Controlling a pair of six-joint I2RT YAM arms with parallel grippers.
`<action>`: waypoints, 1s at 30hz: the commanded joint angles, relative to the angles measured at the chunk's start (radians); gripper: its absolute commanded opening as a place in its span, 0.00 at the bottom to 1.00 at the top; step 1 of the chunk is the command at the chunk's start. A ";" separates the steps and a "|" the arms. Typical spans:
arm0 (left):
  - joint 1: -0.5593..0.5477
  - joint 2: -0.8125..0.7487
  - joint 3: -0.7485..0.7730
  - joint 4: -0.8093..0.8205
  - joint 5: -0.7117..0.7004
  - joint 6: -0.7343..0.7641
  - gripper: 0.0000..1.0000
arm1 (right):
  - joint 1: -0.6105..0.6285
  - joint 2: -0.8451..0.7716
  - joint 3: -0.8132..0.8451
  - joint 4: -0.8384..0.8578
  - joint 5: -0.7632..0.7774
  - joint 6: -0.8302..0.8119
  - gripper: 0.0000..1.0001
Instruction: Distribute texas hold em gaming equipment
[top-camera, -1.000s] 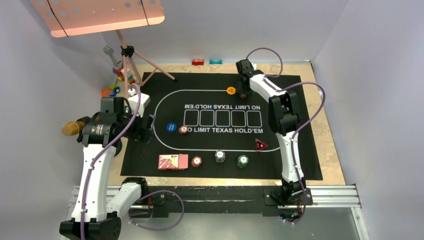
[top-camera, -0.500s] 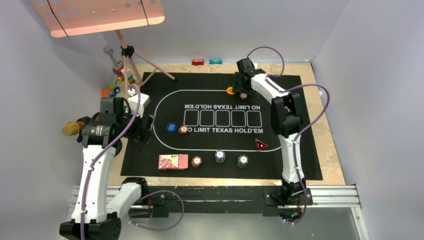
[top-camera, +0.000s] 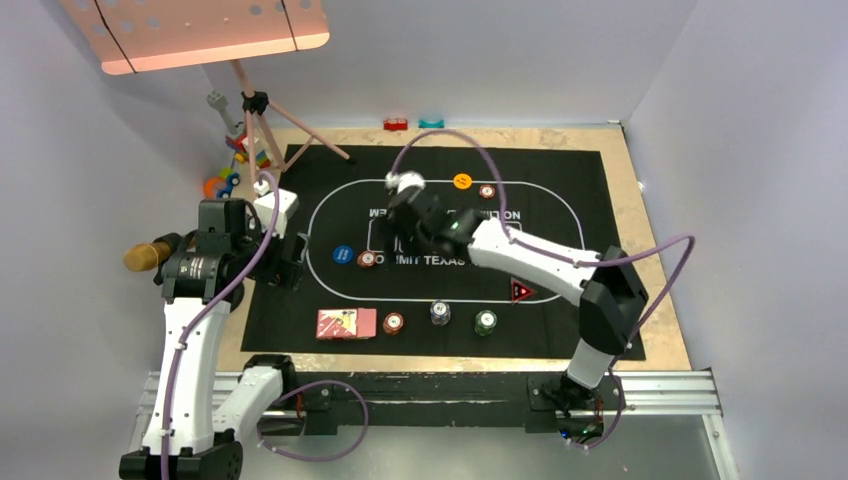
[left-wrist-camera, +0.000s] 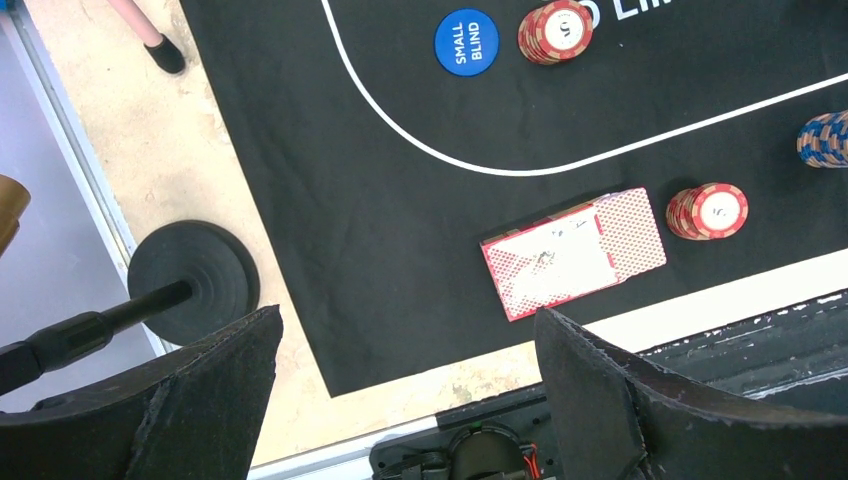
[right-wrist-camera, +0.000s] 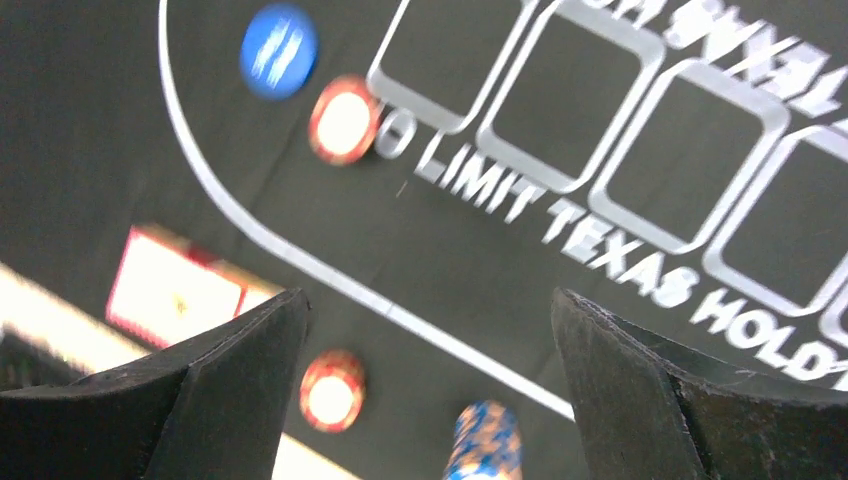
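Swung back from the far edge, right tool hangs released over open mat, holding nothing.

Top external: high behind the arm bases, looking down over the whole black mat.
Left wrist: close, facing down at the mat's near-left corner.
Right wrist: close, blurred, tilted over the mat's left-centre.
Shared by all three: blue button, card deck.
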 joint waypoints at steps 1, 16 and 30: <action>0.003 -0.014 -0.008 0.002 0.007 -0.010 1.00 | 0.139 -0.005 -0.079 -0.014 -0.031 0.048 0.95; 0.003 -0.051 -0.024 -0.003 0.001 -0.005 1.00 | 0.315 0.141 -0.137 -0.015 -0.078 0.106 0.95; 0.003 -0.054 -0.034 0.011 -0.014 -0.005 1.00 | 0.324 0.216 -0.115 -0.027 -0.106 0.063 0.77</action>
